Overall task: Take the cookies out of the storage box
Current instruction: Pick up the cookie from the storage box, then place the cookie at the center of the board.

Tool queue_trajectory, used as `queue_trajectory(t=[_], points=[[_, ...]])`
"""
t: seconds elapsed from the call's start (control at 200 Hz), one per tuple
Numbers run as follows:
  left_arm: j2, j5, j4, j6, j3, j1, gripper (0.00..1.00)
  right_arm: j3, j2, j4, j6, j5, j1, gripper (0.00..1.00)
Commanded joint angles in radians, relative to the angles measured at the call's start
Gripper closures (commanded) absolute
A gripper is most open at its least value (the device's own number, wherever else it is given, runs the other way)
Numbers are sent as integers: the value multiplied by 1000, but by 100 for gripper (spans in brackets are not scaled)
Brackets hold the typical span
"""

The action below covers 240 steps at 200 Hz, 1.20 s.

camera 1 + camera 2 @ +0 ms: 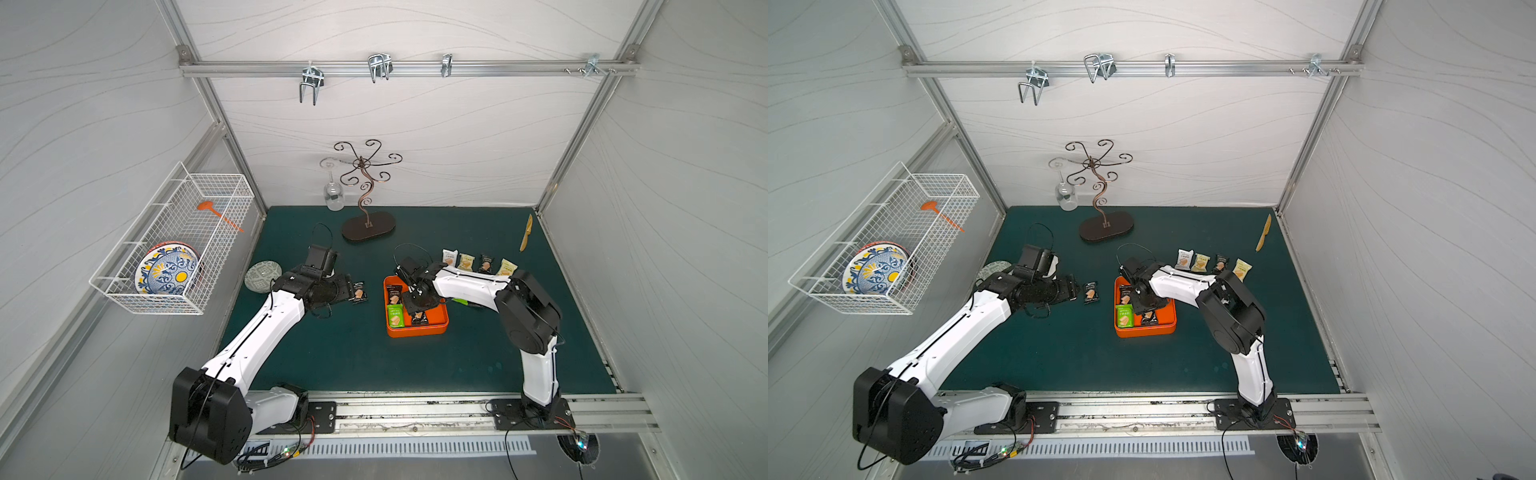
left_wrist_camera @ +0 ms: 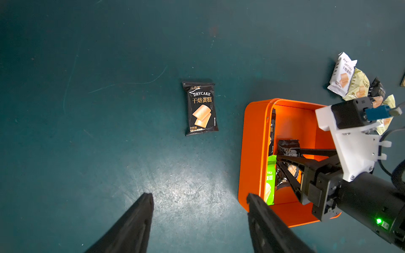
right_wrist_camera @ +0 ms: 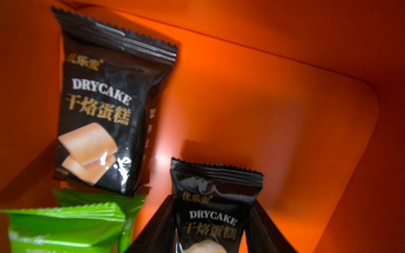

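Observation:
The orange storage box (image 1: 436,328) (image 1: 1167,328) (image 2: 252,142) sits mid-mat. Inside lie a black cookie packet (image 1: 394,295) (image 3: 98,114) and a green one (image 1: 395,316) (image 3: 65,223). My right gripper (image 3: 212,200) (image 1: 417,309) reaches into the box, shut on a second black packet (image 3: 214,219) with a finger on each side. Several cookies (image 1: 466,262) (image 1: 1201,262) lie in a row behind the box. Another black packet (image 2: 200,108) (image 1: 359,292) lies on the mat left of the box. My left gripper (image 2: 199,196) hovers just short of it, open and holding nothing.
A curly metal rack (image 1: 368,226) with a hanging wine glass (image 1: 333,195) stands at the back. A small patterned dish (image 1: 262,275) lies behind the left arm. A wooden knife (image 1: 526,232) lies at the back right. A white wire basket (image 1: 174,245) hangs on the left wall.

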Motion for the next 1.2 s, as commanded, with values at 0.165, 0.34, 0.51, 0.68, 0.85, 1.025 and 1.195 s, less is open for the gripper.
queue_trajectory(t=[0.165, 0.34, 0.51, 0.68, 0.85, 1.025, 1.195], points=[[-22, 12, 23, 13, -10, 9, 28, 50, -33, -62, 13, 17, 5, 51], [-27, 19, 20, 12, -12, 9, 28, 75, -70, -93, 7, 15, -10, 52], [-20, 29, 23, 10, -7, 10, 28, 76, -136, -108, -1, 5, -42, 53], [-6, 47, 27, 6, 0, 9, 28, 75, -215, -126, -14, -9, -93, 53], [6, 59, 29, 4, 5, 10, 28, 48, -300, -155, -41, -20, -161, 53], [29, 77, 30, 4, 12, 9, 28, -33, -401, -186, -58, -26, -240, 53], [55, 97, 34, -2, 22, 9, 28, -162, -491, -197, -57, -27, -298, 53]])
